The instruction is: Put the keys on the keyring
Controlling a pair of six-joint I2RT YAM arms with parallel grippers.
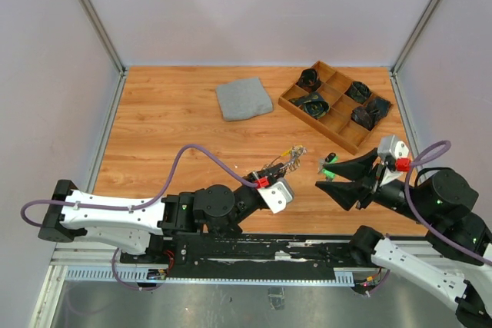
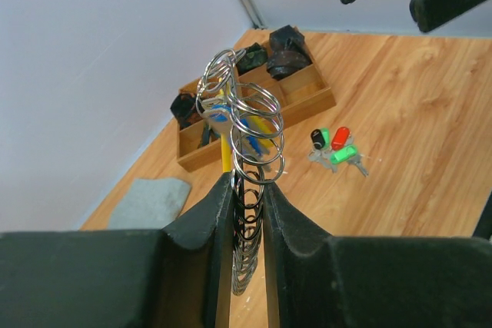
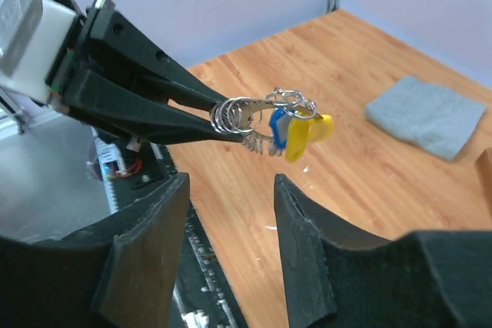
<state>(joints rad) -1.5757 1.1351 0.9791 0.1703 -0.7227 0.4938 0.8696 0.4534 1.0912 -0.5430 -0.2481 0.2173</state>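
The left arm stretches high and level to the right, the left claw [image 2: 247,193] pinching the keyring [image 2: 244,132], a chain of silvery loops apparently carrying blue and yellow keys [image 3: 300,132], above the counter [image 2: 415,113]. The right claw [image 3: 231,190] faces it, spread.

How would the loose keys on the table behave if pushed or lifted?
The keys look small and flat: probably light, apt to slide on the smooth wooden table rather than roll. Whether they are joined is unclear; lifting one head may drag or leave the others.

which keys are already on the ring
The yellow key and blue key hang from the keyring; the red key, green keys and black key lie on the table.
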